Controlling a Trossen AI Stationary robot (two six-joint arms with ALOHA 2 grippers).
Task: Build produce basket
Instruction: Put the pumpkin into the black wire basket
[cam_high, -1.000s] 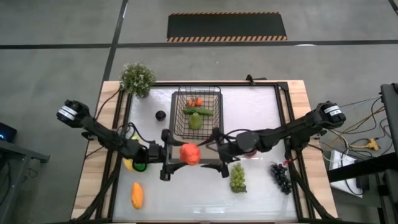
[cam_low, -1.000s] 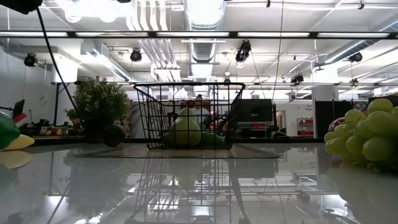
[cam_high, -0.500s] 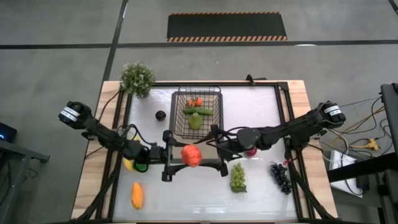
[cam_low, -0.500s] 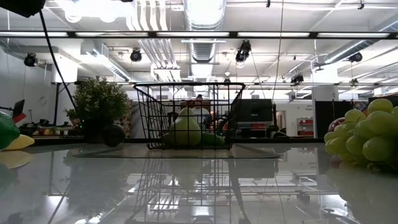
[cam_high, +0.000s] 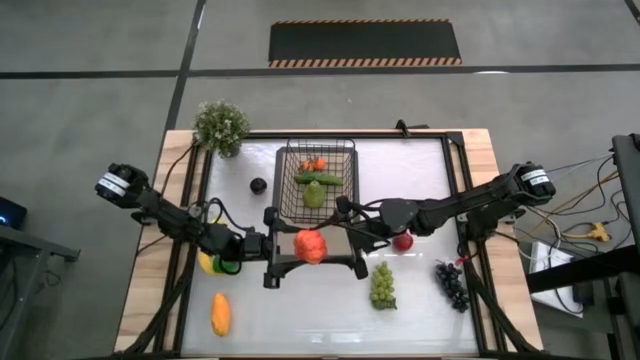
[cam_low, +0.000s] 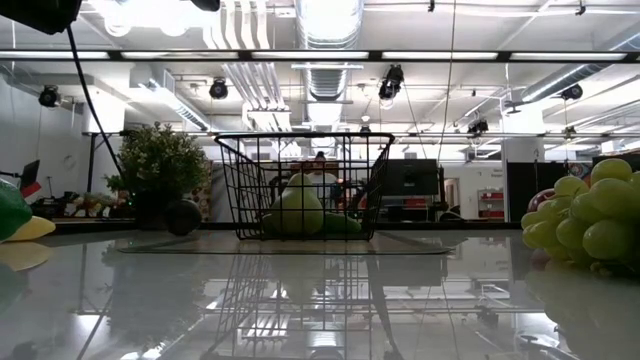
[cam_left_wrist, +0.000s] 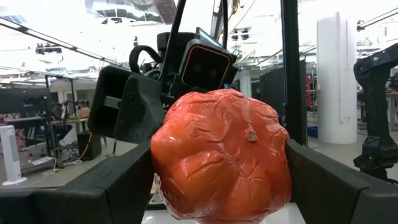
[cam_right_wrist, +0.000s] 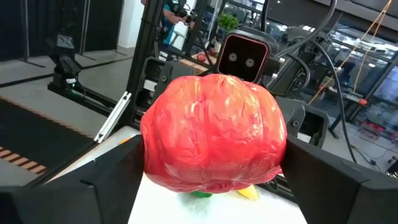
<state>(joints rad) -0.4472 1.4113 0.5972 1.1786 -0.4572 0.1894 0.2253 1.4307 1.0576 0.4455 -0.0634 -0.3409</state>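
Red pepper (cam_high: 310, 246) gripped by left tool (cam_high: 303, 247), right tool (cam_high: 325, 246) grip unclear

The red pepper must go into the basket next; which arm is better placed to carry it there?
Neither clearly. The red pepper sits between the fingers of both the left gripper and the right gripper, and the right arm reaches in just beside the basket, while the left arm reaches in about as near.

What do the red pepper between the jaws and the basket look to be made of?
Red pepper: likely glossy moulded plastic, judging by its wrinkled, shiny skin with bright highlights. Basket: black wire mesh, probably coated metal; thin open grid sides you can see through.
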